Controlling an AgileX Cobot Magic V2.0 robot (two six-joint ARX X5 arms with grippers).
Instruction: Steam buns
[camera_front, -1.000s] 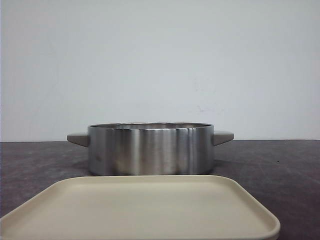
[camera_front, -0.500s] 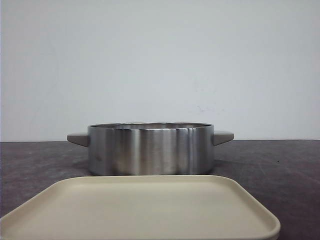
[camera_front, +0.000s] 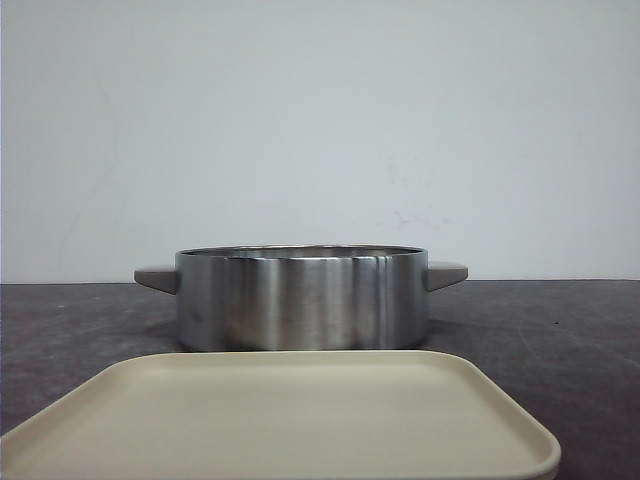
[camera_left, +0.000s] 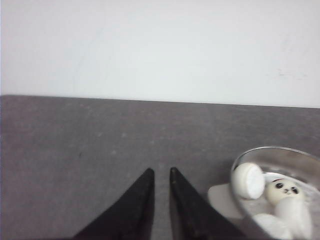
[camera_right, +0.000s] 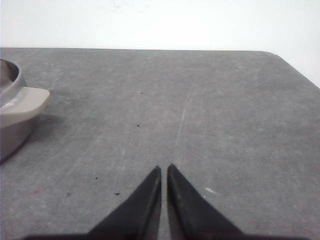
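Left wrist view: buns (camera_left: 270, 200) sit inside the steel pot (camera_left: 300, 155); the beige tray (camera_front: 290, 420) is bare.
Left gripper (camera_left: 160, 172) and right gripper (camera_right: 164, 167) are nearly closed, holding nothing; reaching blindly could knock the pot.

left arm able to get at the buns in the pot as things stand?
Probably yes. The buns lie uncovered in the open steel pot, beside the left gripper. Nothing blocks the top, though its jaws are nearly closed and must open first.
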